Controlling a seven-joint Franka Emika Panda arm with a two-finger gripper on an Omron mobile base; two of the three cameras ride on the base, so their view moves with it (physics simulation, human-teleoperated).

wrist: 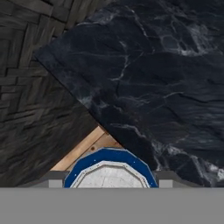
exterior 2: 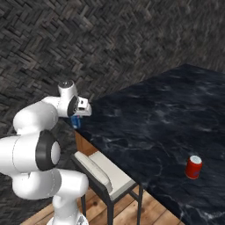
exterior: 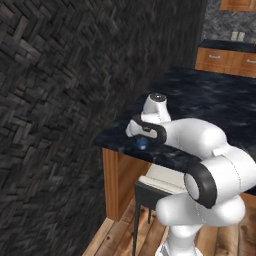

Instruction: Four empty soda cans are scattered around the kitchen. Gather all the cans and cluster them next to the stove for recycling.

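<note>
The task looks to be in an early stage: no stove appears in any view, so no can is seen clustered beside one yet, and at least two cans are away from it. The blue can [exterior: 142, 143] is held in the air by the hand just off the near left corner of the dark marble surface [exterior: 215, 95], close to the edge above the wooden cabinet side. In the hand view its silvery top and blue rim [wrist: 109, 168] lie directly between the two grey fingers [wrist: 53, 178], which stand partly open on either side of it; they appear to be closed on the can, so I judge this as a grasp already made. The left base view shows the arm bent over this corner with only a blue glimmer beneath the gripper [exterior: 141, 136]. The right base view adds what the others lack: a red can [exterior 2: 193, 167] standing upright well apart, near the front edge of the surface toward its right end, yet to be collected, and a chair [exterior 2: 103, 173] tucked below the edge.
</note>
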